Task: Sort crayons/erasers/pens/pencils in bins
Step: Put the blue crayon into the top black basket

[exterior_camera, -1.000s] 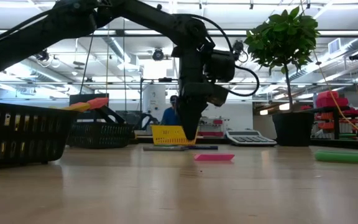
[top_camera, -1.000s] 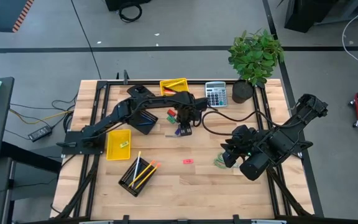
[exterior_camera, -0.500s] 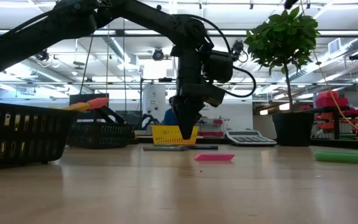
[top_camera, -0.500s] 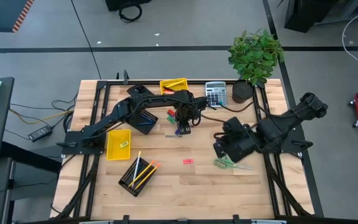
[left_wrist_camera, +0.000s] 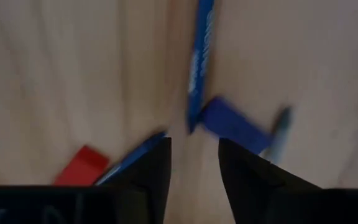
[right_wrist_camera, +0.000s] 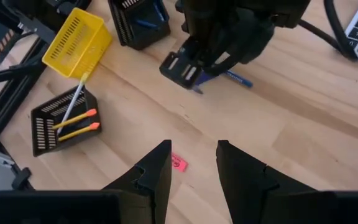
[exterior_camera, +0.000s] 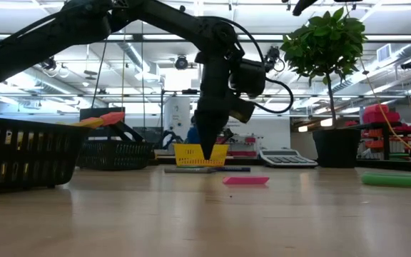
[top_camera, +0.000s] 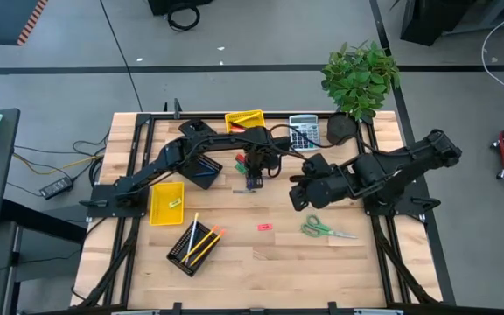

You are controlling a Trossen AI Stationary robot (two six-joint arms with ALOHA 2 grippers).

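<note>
My left gripper (top_camera: 255,171) points down, open, just above a cluster of blue sticks (top_camera: 254,183) near the table's middle. In its wrist view the open fingers (left_wrist_camera: 194,146) frame bare wood. Beyond them lie a long blue crayon (left_wrist_camera: 201,62), a blue block (left_wrist_camera: 235,124), a second blue stick (left_wrist_camera: 135,158), a red piece (left_wrist_camera: 82,165) and a thin grey pen (left_wrist_camera: 279,134). In the low view its tips (exterior_camera: 209,153) hang a little above the sticks. My right gripper (top_camera: 297,196) is raised, open and empty (right_wrist_camera: 191,152), to the right of the cluster.
A pink eraser (top_camera: 264,227) and green-handled scissors (top_camera: 326,231) lie toward the near edge. A black mesh bin (top_camera: 192,246) holds pencils. Two yellow bins (top_camera: 166,202) (top_camera: 245,121) and another mesh bin (top_camera: 204,171) stand at left and far. Calculator (top_camera: 303,131) and plant (top_camera: 357,79) sit far right.
My right gripper has swung from above the scissors toward the table's middle and far side, staying raised and open. My left gripper has stayed over the blue sticks and tipped slightly, its tips shifting a little.
</note>
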